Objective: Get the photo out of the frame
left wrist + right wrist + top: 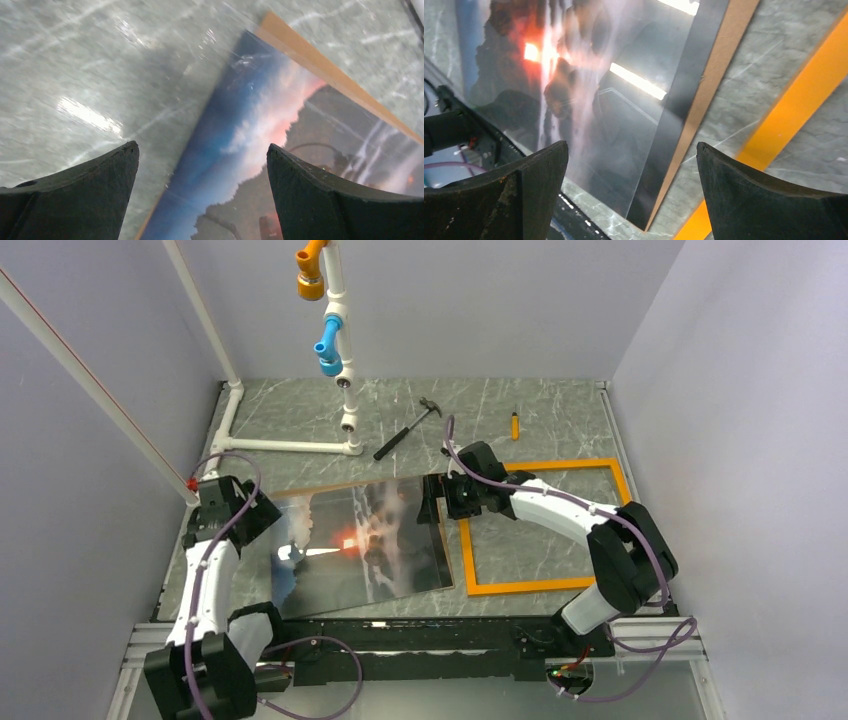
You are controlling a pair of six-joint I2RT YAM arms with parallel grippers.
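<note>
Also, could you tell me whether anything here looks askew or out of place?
Yes: the large dark glossy print with the orange-red glow lies at a slant on the grey marbled table, just left of the empty thin orange rectangular frame, not touching it. Nothing looks spilled or damaged.

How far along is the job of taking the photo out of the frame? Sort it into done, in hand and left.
Done: the photo lies flat on the table beside the frame, which is a hollow border with bare table inside. In hand: nothing; the left gripper and right gripper hang open over the photo's opposite edges. Left: probably only drawing the arms back.
</note>
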